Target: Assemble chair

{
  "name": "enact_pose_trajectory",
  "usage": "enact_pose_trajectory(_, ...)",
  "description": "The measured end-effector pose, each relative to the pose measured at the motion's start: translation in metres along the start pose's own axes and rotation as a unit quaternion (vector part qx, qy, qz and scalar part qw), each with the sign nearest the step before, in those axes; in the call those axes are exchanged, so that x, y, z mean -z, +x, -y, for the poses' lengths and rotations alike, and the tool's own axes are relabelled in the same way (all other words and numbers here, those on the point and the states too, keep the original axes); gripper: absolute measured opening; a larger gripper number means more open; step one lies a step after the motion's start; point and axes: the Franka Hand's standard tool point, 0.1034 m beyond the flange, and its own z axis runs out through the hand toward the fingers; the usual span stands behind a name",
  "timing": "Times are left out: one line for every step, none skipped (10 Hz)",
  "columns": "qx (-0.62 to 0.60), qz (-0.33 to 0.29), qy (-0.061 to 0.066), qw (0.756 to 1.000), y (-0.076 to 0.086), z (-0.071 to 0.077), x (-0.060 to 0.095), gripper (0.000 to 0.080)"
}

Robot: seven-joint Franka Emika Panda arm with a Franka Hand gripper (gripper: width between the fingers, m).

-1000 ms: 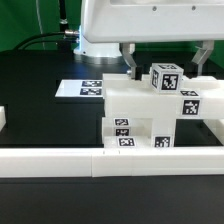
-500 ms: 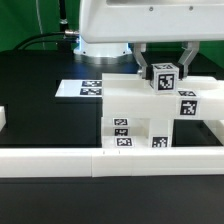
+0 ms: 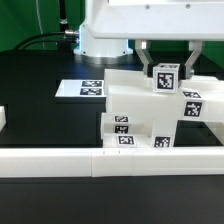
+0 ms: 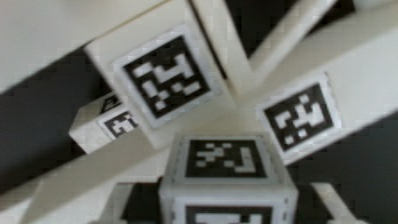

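The chair [image 3: 140,112] is a glossy white blocky structure with black-and-white tags, standing behind the border wall. A small tagged cube [image 3: 165,76] sits on top of it toward the exterior view's right. My gripper [image 3: 167,62] hangs over that cube with one finger on each side of it. In the wrist view the cube [image 4: 224,172] lies between my fingertips [image 4: 128,203], and the gripper [image 4: 226,205] is closed on it. Tagged chair panels [image 4: 169,75] show beyond the cube.
The long low white border wall [image 3: 90,160] runs across the front. The marker board [image 3: 85,88] lies flat on the black table at the exterior view's left of the chair. A small white piece [image 3: 3,120] sits at the left edge.
My gripper has gone from open around the cube to closed on it. The chair has tilted slightly.
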Motion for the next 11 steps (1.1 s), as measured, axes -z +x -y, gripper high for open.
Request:
enact_pose_trajectory(-0.039,0.000,0.001,0.999,-0.0009,0.0017,0.0002,0.0284)
enact_pose_trajectory(-0.065,0.000,0.001,0.998,-0.0010,0.0020,0.0002,0.0284)
enact_pose_trajectory(-0.082,0.000,0.001,0.997,-0.0008,0.0016,0.0002,0.0284)
enact_pose_trajectory(-0.160,0.007,0.008,0.987,-0.0012,0.0006,-0.0002,0.0284)
enact_pose_trajectory(-0.241,0.009,0.015,0.970,-0.0019,0.0003,-0.0009,0.0284)
enact_pose_trajectory(-0.313,0.011,0.018,0.950,-0.0040,-0.0001,-0.0012,0.0284)
enact_pose_trajectory(-0.353,0.013,0.019,0.935,-0.0041,-0.0002,-0.0011,0.0284)
enact_pose_trajectory(-0.396,0.016,0.019,0.918,-0.0043,0.0000,-0.0011,0.0284)
enact_pose_trajectory(-0.406,0.016,0.019,0.913,-0.0044,0.0002,-0.0011,0.0284)
enact_pose_trajectory(-0.407,0.018,0.020,0.913,-0.0047,0.0004,-0.0016,0.0352)
enact_pose_trajectory(-0.385,0.018,0.020,0.923,-0.0047,0.0008,-0.0016,0.0352)
